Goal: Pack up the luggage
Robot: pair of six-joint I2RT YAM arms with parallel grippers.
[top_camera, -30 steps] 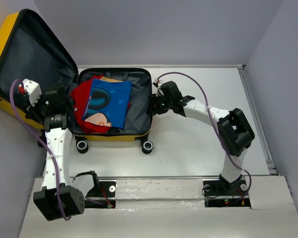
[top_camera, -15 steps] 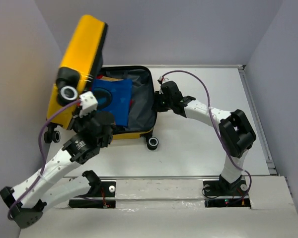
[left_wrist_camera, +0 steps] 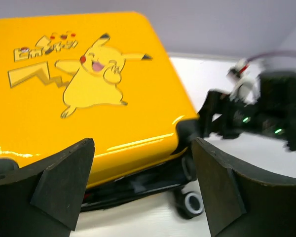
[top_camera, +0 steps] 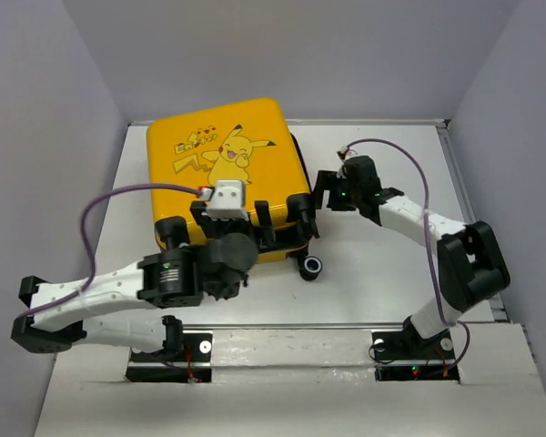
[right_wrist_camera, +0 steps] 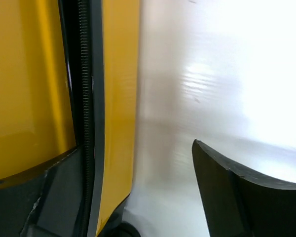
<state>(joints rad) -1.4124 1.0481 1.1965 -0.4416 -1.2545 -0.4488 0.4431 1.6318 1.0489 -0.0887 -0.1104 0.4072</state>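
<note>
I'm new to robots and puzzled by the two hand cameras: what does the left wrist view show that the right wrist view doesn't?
Only the left wrist view shows the cartoon print on the lid and the right arm. Only the right wrist view shows the zipper teeth close up. Both show the yellow luggage and white table.

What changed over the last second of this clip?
The luggage lid swung from open, leaning left, down shut over the clothes, and the luggage slid a little to the right. The left gripper came round from the lid's side to the near edge, open. The right gripper backed off slightly but stays beside the right side.
</note>
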